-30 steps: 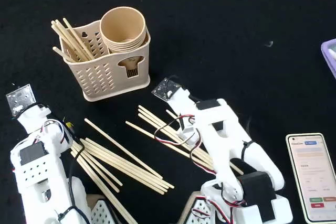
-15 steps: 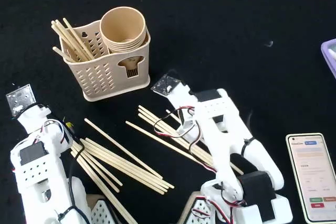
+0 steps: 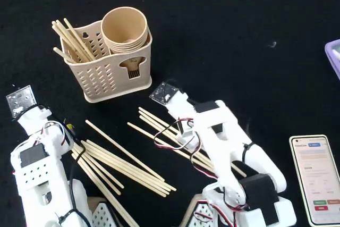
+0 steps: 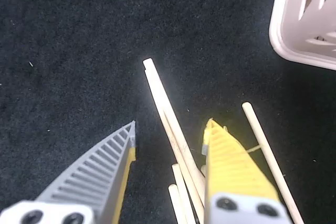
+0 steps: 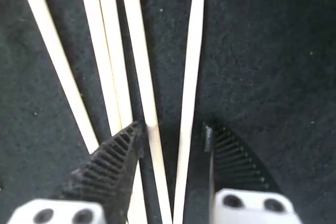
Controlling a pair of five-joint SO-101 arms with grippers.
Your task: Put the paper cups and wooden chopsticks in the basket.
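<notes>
A beige basket [image 3: 109, 73] stands at the back left, holding stacked paper cups [image 3: 125, 27] and several wooden chopsticks [image 3: 71, 41]. More chopsticks lie loose on the black table in two piles, one on the left [image 3: 125, 166] and one in the middle [image 3: 159, 126]. My left gripper [image 4: 170, 129] is open, low over the ends of the left pile's chopsticks [image 4: 163, 98], with the basket corner [image 4: 307, 24] beyond. My right gripper [image 5: 172, 129] is open, with two chopsticks [image 5: 189, 72] of the middle pile lying between its fingers. The right arm [image 3: 212, 131] covers part of that pile.
A phone [image 3: 316, 176] lies at the front right beside the right arm's base. A purple container's edge [image 3: 333, 54] shows at the right border. The left arm [image 3: 37, 158] stands at the front left.
The right arm has swung slightly left over the middle pile of chopsticks. The left arm, basket and left pile have not moved.
</notes>
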